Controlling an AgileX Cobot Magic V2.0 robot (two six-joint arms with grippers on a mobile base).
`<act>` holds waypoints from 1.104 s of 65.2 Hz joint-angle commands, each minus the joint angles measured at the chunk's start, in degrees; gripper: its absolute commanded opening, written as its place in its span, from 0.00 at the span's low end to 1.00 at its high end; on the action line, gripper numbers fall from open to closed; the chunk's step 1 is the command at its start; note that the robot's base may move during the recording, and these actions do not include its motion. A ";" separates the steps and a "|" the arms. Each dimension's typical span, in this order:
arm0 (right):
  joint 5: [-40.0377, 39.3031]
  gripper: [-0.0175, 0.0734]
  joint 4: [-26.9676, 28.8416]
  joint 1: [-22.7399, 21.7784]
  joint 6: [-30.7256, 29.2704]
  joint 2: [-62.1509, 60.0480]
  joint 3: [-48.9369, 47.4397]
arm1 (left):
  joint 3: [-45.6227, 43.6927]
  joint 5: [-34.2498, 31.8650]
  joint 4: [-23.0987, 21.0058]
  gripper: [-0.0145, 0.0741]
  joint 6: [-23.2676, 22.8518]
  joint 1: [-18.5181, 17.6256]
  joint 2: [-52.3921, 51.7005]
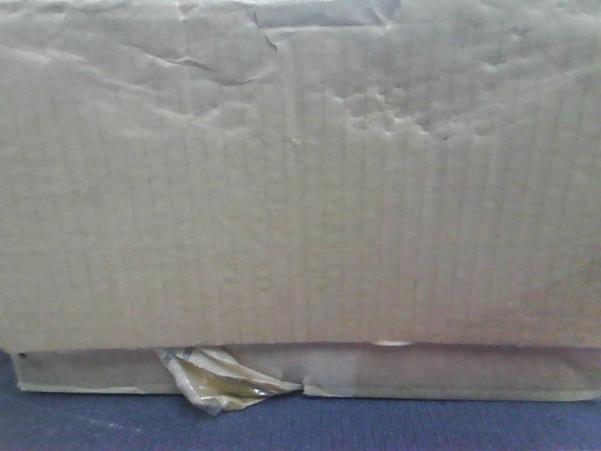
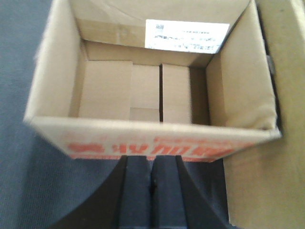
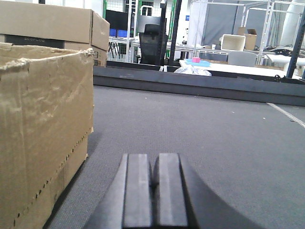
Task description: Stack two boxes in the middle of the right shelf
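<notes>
A wide tan cardboard box (image 1: 300, 188) with a dented, wrinkly face fills the front view. A tuft of yellowish tape (image 1: 225, 381) hangs at its bottom edge. In the left wrist view my left gripper (image 2: 152, 160) is shut and empty, its tips right at the near wall of an open-topped cardboard box with orange print (image 2: 143, 148). My right gripper (image 3: 153, 157) is shut and empty, low over the grey carpet, with a worn tan box (image 3: 43, 129) standing just to its left. The shelf is out of view.
Plain cardboard (image 2: 267, 181) lies right of the printed box. More cartons (image 3: 52, 24) sit behind the worn box. A low dark ledge (image 3: 200, 85) crosses the carpet ahead, with an office chair (image 3: 153, 40) and tables beyond.
</notes>
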 commanded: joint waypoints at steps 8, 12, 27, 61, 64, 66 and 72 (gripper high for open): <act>-1.30 0.01 0.16 -0.01 -0.03 -0.17 0.00 | -9.99 4.41 -4.81 0.05 7.89 3.73 13.45; -1.30 0.01 0.16 -0.01 -0.03 -0.17 0.00 | -13.72 6.98 -9.31 0.05 12.99 6.70 18.52; -1.30 0.01 0.16 -0.01 -0.03 -0.17 0.00 | -24.28 8.54 -11.08 0.05 18.74 15.55 28.10; -1.30 0.01 0.16 -0.01 -0.03 -0.17 0.00 | -26.38 8.95 -8.72 0.56 19.15 18.91 34.63; -1.30 0.01 0.16 -0.01 -0.03 -0.17 0.00 | -26.38 8.95 -9.05 0.56 19.27 18.52 35.46; -1.30 0.01 0.16 -0.01 -0.03 -0.17 0.00 | -26.38 8.95 -8.49 0.56 19.39 18.22 36.05; -1.30 0.01 0.16 -0.01 -0.03 -0.17 0.00 | -26.38 8.83 -7.24 0.54 19.54 17.55 38.36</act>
